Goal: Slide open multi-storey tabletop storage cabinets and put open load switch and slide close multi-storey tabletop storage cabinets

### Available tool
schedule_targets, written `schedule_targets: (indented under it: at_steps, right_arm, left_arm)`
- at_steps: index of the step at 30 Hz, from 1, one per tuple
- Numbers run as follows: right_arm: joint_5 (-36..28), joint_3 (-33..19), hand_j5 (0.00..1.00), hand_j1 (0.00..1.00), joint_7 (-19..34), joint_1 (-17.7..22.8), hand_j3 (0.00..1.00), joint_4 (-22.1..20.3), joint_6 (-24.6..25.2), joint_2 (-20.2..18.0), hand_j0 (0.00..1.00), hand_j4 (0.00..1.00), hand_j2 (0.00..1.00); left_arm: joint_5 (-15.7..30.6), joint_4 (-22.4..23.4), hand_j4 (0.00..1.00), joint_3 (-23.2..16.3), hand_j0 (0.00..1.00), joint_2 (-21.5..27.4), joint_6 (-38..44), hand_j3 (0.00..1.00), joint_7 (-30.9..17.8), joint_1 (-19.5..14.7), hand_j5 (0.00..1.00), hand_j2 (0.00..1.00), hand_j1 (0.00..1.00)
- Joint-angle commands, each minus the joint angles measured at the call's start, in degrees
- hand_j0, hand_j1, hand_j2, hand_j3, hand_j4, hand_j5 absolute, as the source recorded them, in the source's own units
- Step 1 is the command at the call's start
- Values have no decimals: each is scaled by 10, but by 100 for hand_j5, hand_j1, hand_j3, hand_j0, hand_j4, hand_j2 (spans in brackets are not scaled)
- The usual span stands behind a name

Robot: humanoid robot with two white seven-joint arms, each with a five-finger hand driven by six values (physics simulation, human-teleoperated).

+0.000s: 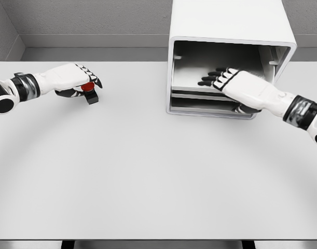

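Note:
A white storage cabinet (228,23) stands at the back right of the table, its front open with shelves showing inside. My right hand (216,77) reaches into the opening, its dark fingertips (206,82) flat over the middle shelf and holding nothing. At the left, my left hand (78,83) is curled over the load switch (90,92), a small black block with a red knob, which sits low over the tabletop. Part of the switch is hidden under the palm.
The pale grey table (148,171) stretches wide between the hands. A grey wall runs behind the table's far edge. Below the right hand a lower space (200,106) of the cabinet shows.

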Motion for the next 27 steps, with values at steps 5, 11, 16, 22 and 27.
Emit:
schedule_targets:
  at_steps: [5,11,16,22,27]
  right_arm:
    - [-1,2,100,100,-1,5,100,-16,2,0,100,100,100]
    - [-2,-2,100,100,-1,23,100,-40,2,-5,100,100,100]
    - [-3,-6,100,100,-1,34,100,-56,2,-14,100,100,100]
    - [-3,-6,100,100,-1,45,100,-65,2,-24,100,100,100]
    - [-6,-14,100,100,-2,57,100,-88,2,-39,100,100,100]
  left_arm:
    - [3,17,74,1,74,-4,0,74,0,-4,74,74,74]
    - [2,27,74,1,74,-14,0,74,0,-8,74,74,74]
    - [2,27,73,1,73,-17,0,73,0,-9,73,73,73]
    - [-3,32,71,1,71,-21,0,71,0,-9,71,71,71]
    - [-6,32,56,1,56,-22,0,56,0,-9,56,56,56]
